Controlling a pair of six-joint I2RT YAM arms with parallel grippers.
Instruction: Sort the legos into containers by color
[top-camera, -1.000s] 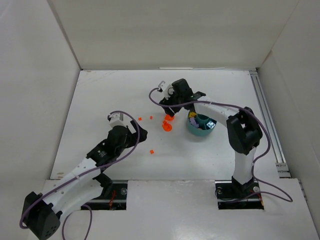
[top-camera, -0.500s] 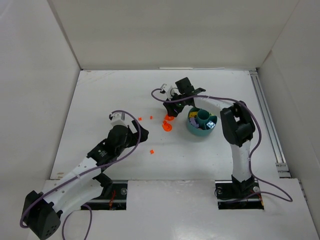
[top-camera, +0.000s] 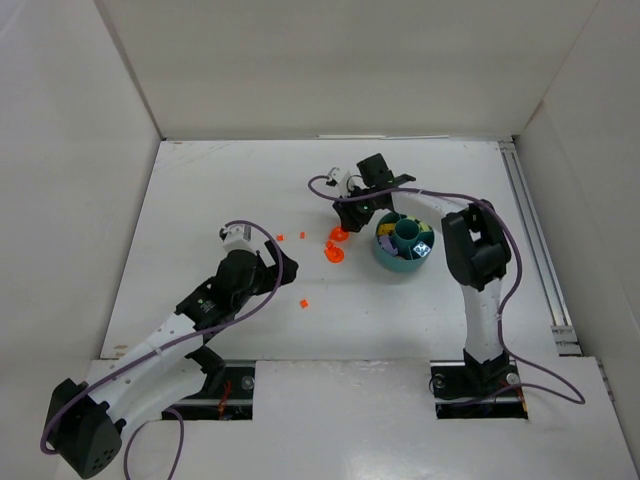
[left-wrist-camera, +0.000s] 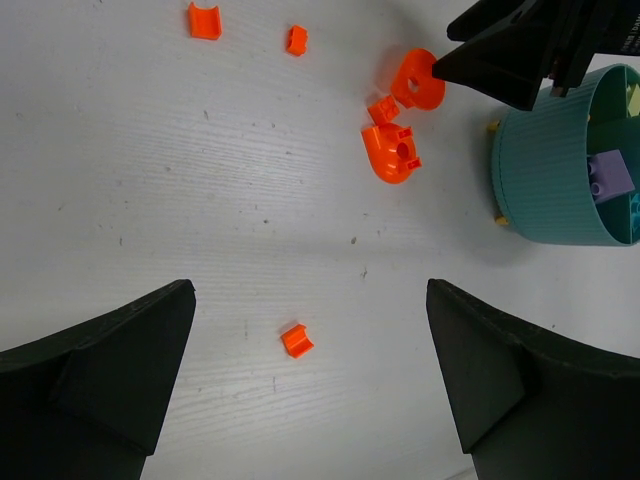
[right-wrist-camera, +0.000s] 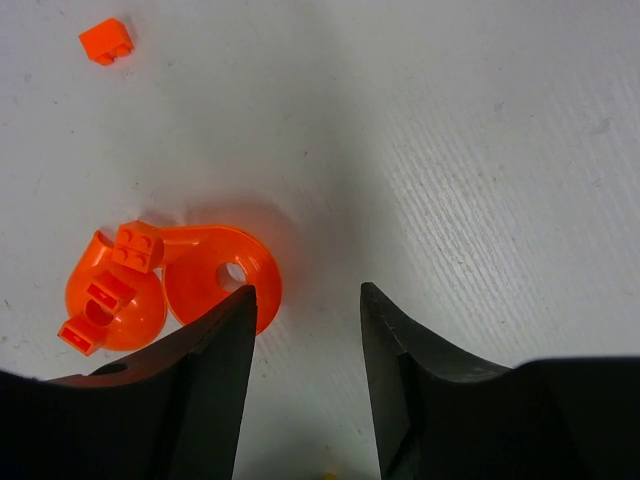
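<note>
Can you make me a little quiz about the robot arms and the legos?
1. True or false: the right gripper is squeezing a blue brick.
2. Which is nearer the round orange pieces: the left gripper or the right one?
3. Where does the purple brick lie? A) on a round orange piece B) inside the teal dish C) between the left gripper's fingers.

Key: 1 false, it is open with nothing between its fingers; 2 the right one; 3 B.
</note>
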